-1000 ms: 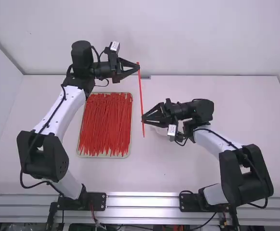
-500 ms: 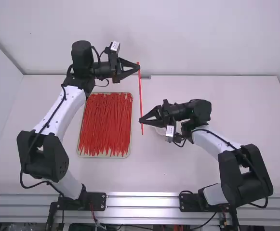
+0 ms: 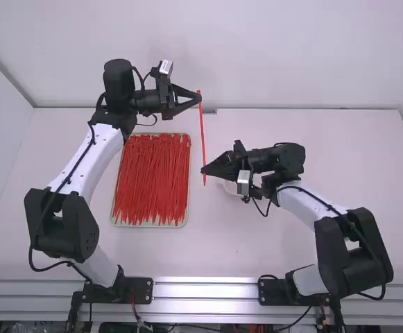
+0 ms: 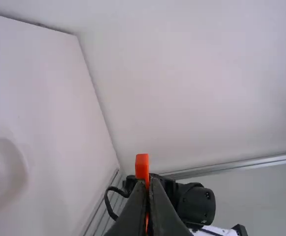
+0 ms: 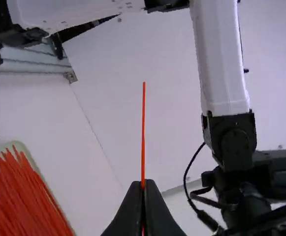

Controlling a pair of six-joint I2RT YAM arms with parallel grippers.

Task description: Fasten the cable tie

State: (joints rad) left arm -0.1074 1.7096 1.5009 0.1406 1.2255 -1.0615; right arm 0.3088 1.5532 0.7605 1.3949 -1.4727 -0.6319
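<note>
A single red cable tie (image 3: 202, 135) is held nearly level above the table, running back to front, right of the tray. My left gripper (image 3: 197, 98) is shut on its head end at the back; in the left wrist view the orange head (image 4: 142, 166) sticks out between the closed fingers. My right gripper (image 3: 204, 170) is shut on the tie's front part, near its tail. The right wrist view has the thin red strap (image 5: 143, 132) rising straight from between the closed fingers.
A shallow tray (image 3: 184, 223) at left centre holds many red cable ties (image 3: 152, 179) laid side by side, also seen as red ties (image 5: 19, 196) in the right wrist view. The left arm's white link (image 5: 219, 59) stands beyond the strap. A small white object (image 3: 227, 187) lies under the right gripper.
My right gripper has closed on the tie's front part and shifted slightly up and left. The left arm has held still with the head end.
</note>
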